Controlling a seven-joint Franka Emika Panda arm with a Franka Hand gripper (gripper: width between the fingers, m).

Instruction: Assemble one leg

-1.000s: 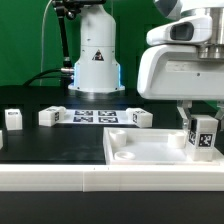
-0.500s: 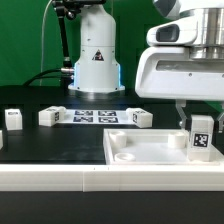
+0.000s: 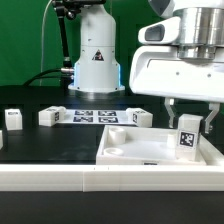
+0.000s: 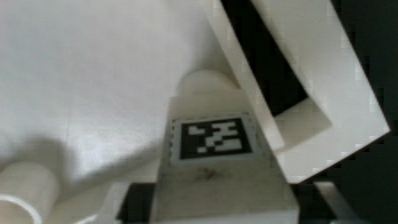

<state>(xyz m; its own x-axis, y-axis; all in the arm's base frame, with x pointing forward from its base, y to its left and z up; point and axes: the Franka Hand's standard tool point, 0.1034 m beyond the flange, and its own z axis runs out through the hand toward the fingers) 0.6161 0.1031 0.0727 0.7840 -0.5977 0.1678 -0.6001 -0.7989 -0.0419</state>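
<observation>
Shifted since the earlier frames: gripper and the leg it holds have slid toward the exterior view's left, and the white panel has moved that way too, its near-left corner now further along the bench front.

Leg is upright, tag facing the exterior camera, pinched on both sides by the fingers, at the panel's near-right area. Lower end looks to be at or just inside the panel's raised rim; can't tell if it's seated in a hole. Wrist view: leg runs down from the gripper onto the panel, tag square on, panel rim just beside it.

Rest of bench: three loose legs along the back — one near the left edge, one just left of the marker board, one at its right end. Marker board lies flat mid-bench. Robot base stands behind it.
</observation>
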